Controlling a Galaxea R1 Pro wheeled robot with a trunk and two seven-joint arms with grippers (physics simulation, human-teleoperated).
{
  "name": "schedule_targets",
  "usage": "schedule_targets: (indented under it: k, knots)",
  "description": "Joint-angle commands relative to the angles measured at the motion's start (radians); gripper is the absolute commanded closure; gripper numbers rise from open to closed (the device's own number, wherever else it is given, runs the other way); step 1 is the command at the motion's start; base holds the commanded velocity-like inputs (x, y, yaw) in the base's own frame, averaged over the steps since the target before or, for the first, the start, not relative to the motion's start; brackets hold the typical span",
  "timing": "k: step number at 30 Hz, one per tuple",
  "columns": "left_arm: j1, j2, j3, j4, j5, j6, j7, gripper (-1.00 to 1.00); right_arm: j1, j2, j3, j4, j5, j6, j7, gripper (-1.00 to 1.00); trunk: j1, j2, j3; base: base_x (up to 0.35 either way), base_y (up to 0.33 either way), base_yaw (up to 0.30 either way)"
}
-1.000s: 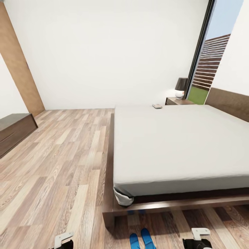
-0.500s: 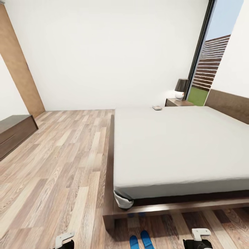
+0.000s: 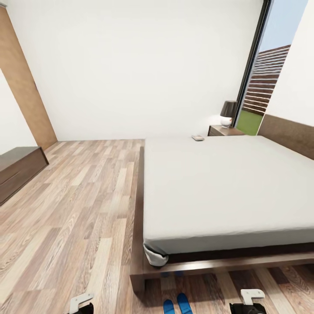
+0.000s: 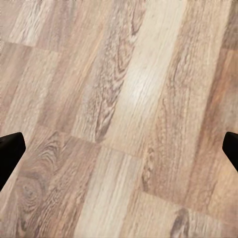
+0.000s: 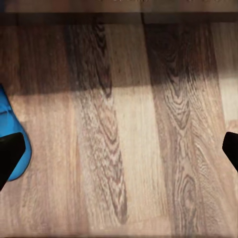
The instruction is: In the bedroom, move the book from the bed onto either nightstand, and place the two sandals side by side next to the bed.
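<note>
White walls [image 3: 131, 65] are met by a wood-plank floor [image 3: 74, 209]. A tall window [image 3: 266, 74] is lit by daylight. A dark cabinet [image 3: 17, 170] is set low.

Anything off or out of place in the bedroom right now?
One oddity: at the bed's near-left corner a grey-white flap hangs loose over the dark frame, like untucked sheet. The sandals lie side by side on the floor; the book still lies on the mattress.

Left arm [image 3: 80, 304] ended in white bracket on black housing, right arm [image 3: 249, 302] likewise, black fingertips [image 4: 10, 151] seen at wrist views.
</note>
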Motion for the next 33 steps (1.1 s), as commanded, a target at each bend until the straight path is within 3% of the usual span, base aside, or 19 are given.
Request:
schedule_targets:
  k: [1, 33]
  knots:
    - [0.0, 0.001, -0.009, -0.001, 0.008, -0.003, 0.005, -1.0, -0.001, 0.001, -0.008, 0.002, 0.01, -0.004, -0.001, -1.0, -0.004, 0.007, 0.002, 0.0, 0.0, 0.0]
    - [0.002, 0.0, -0.009, 0.0, 0.008, -0.003, 0.005, -1.0, -0.001, 0.005, -0.009, 0.033, 0.01, -0.007, -0.001, -1.0, -0.127, 0.231, 0.103, 0.0, 0.0, 0.0]
